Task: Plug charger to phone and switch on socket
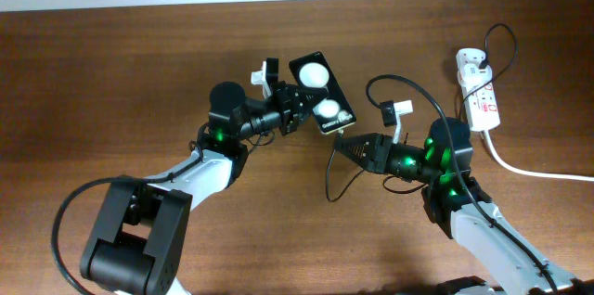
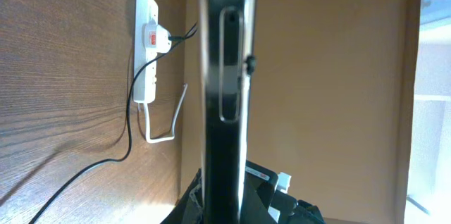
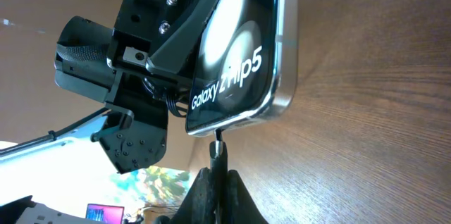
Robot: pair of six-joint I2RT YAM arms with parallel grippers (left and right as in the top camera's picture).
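Observation:
The phone is a black smartphone with two white glare spots, held above the table by my left gripper, which is shut on it. In the left wrist view the phone shows edge-on. My right gripper is shut on the charger plug, whose metal tip touches the phone's bottom edge. The black charger cable loops back to the socket, a white power strip at the far right, also seen in the left wrist view.
The power strip's thick white cord runs off to the right edge. A slack loop of black cable hangs above the wooden table between the arms. A pale wall runs along the table's far edge.

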